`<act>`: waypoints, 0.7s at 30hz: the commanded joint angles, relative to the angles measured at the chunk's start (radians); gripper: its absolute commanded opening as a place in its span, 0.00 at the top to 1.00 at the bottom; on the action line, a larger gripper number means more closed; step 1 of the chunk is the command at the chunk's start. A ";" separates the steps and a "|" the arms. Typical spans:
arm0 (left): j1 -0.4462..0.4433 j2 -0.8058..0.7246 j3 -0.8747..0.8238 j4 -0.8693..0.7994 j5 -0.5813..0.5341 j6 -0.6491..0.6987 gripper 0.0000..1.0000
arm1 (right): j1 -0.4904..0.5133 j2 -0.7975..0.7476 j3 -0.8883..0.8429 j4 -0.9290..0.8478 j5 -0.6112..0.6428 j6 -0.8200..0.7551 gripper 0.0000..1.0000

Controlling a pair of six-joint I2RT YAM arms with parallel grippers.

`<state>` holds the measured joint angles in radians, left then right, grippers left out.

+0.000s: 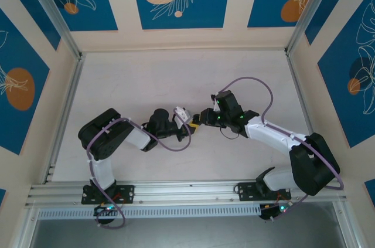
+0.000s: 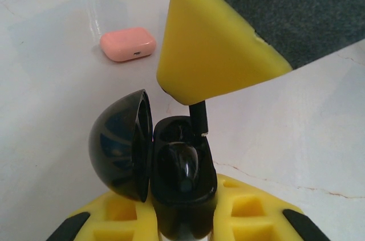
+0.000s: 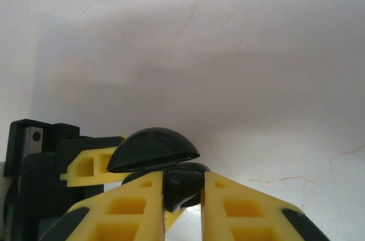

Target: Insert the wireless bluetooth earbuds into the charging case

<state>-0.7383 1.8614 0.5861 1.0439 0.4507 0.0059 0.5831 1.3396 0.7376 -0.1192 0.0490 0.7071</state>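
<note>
Left wrist view: earbud (image 2: pixel 198 117) stem at the mouth of the open black charging case (image 2: pixel 179 167).
I see the left gripper (image 2: pixel 185 218) clenched on the case body, lid (image 2: pixel 120 144) swung open leftward. The right gripper (image 3: pixel 182 195) pinches the earbud from above. A pink case (image 2: pixel 128 44) lies on the tabletop (image 2: pixel 57 138), well apart.

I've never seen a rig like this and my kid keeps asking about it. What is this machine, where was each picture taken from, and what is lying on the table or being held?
These are two robot arms bolted to a white table. The overhead picture looks down on the left arm and the right arm. The other two pictures come from cameras on the wrists, so each shows its own yellow jaws at the bottom. The left gripper is shut on a black round case with its lid open. The right gripper is shut on a black earbud, held at the open case. A salmon-pink case lies loose on the table.
</note>
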 commanded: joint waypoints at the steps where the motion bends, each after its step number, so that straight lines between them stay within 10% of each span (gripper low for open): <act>1: -0.011 -0.003 -0.005 0.059 -0.001 -0.010 0.90 | 0.009 0.007 0.022 0.013 0.007 -0.003 0.80; 21: -0.010 -0.014 -0.016 0.117 -0.012 -0.039 0.89 | 0.023 0.013 0.016 0.022 -0.001 -0.015 0.76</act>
<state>-0.7391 1.8614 0.5770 1.0924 0.4431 -0.0208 0.5949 1.3521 0.7380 -0.0937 0.0498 0.7071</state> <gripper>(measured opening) 0.182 0.228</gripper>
